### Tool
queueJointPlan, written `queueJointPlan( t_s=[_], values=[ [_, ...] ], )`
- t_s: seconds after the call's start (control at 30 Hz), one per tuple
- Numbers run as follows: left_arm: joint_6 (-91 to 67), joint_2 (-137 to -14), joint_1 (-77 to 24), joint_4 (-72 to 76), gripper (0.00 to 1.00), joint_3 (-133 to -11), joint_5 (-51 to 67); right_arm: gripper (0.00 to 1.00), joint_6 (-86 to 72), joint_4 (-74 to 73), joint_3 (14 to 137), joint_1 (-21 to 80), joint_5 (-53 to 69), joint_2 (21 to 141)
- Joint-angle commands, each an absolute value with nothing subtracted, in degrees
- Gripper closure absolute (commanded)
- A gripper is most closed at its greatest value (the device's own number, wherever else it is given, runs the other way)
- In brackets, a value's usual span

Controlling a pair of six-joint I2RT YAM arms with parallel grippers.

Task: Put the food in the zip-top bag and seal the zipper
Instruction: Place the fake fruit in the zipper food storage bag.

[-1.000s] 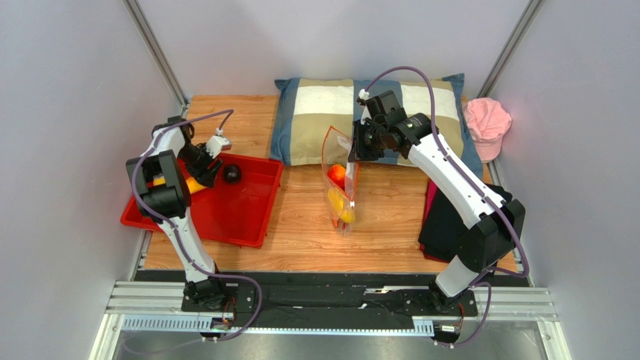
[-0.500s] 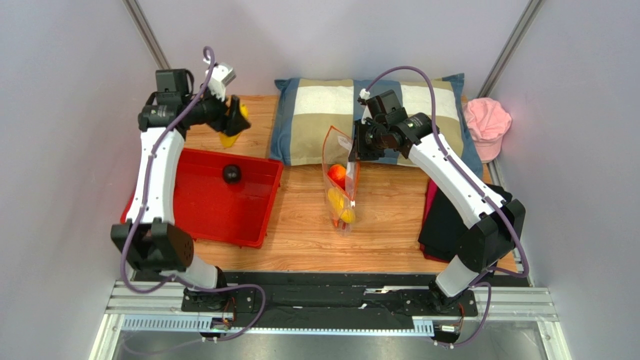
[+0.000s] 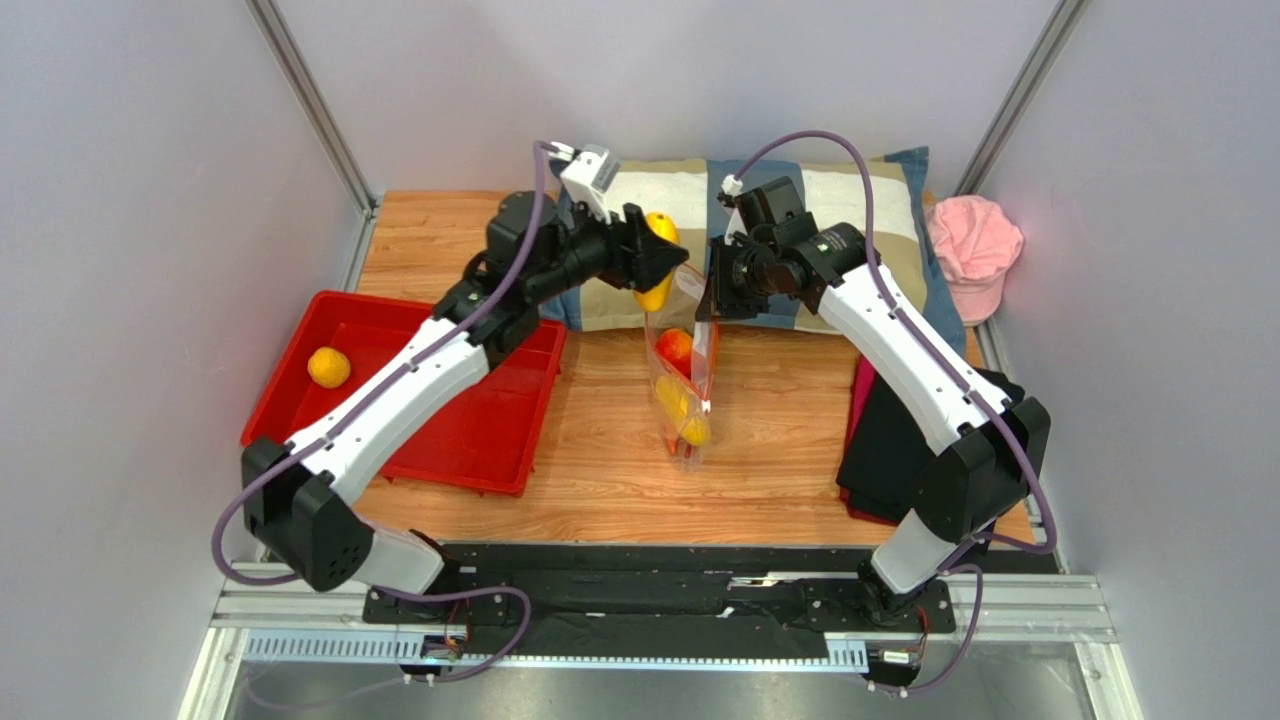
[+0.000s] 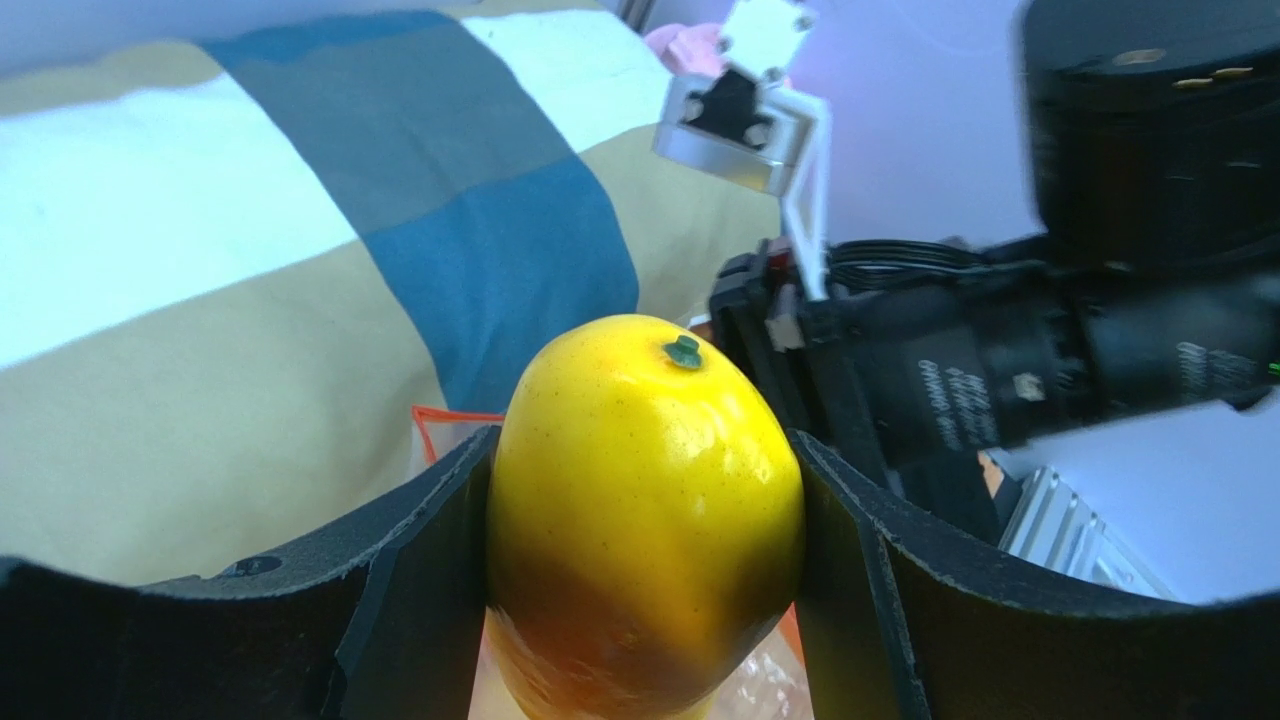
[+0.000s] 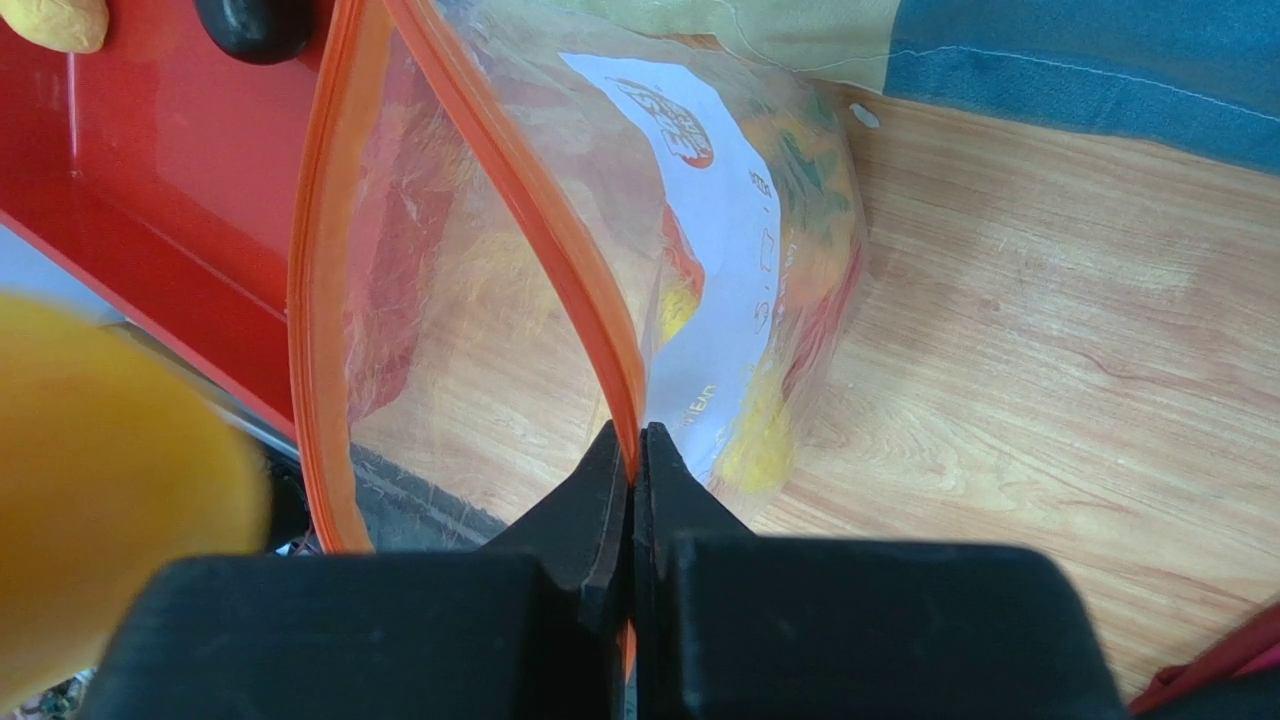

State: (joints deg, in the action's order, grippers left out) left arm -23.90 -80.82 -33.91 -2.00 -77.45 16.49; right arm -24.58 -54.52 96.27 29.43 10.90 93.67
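My left gripper (image 3: 657, 252) is shut on a yellow fruit (image 4: 646, 495) with a small green stem and holds it in the air just above the open mouth of the zip-top bag (image 3: 679, 393). My right gripper (image 5: 634, 435) is shut on the bag's orange-red zipper strip (image 5: 519, 195) and holds the bag up with its mouth open. The bag holds a red piece and yellow and orange food. The held fruit shows as a yellow blur in the right wrist view (image 5: 105, 480). An orange fruit (image 3: 329, 366) lies in the red tray (image 3: 466, 428). A dark round fruit (image 5: 256, 23) also lies in the tray.
The checked pillow (image 3: 781, 188) lies at the back behind the bag. A pink cap (image 3: 974, 248) sits at the back right. A dark cloth (image 3: 917, 443) lies by the right arm. The red tray is on the left of the wooden tabletop.
My left arm lifted the yellow fruit out of the red tray, swung up at the back left, then moved right to the bag's mouth. The right gripper and bag have not moved.
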Motion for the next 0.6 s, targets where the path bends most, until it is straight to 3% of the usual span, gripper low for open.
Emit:
queueJointPlan(
  t_s=[0.0,0.13,0.33,0.37,0.43,0.47,0.53,0.57],
  values=[
    [-30.49,-83.23,-35.41,3.78,0.77,-77.26,9.59,1.00,-25.22,-52.38,96.33,28.74,11.95,91.67],
    [-30.94,-84.37,-37.61,4.57,0.75,-75.85,7.48,1.00,-25.31,-52.38,96.07,28.74,12.39,91.41],
    [-32.69,-83.24,-39.64,1.24,0.60,-70.85,8.00,1.00,-25.31,-52.56,95.98,27.86,12.48,91.58],
    [-32.61,-82.10,-39.64,0.62,0.46,-70.49,8.26,1.00,-25.23,-52.56,95.89,27.69,12.48,91.50],
    [-31.56,-80.95,-39.64,-2.43,0.32,-70.66,9.84,1.00,-25.22,-52.65,95.63,27.42,12.48,91.32],
    [-30.33,-79.47,-39.64,-3.68,0.19,-70.93,10.28,1.00,-25.14,-52.65,95.54,27.33,12.57,91.23],
    [-29.54,-77.53,-39.64,-5.96,0.01,-71.10,10.81,1.00,-25.05,-52.65,95.10,27.25,12.66,91.06],
    [-28.14,-75.08,-39.55,-6.50,0.01,-71.10,10.90,1.00,-25.05,-52.65,95.10,27.25,12.66,90.97]
  ],
)
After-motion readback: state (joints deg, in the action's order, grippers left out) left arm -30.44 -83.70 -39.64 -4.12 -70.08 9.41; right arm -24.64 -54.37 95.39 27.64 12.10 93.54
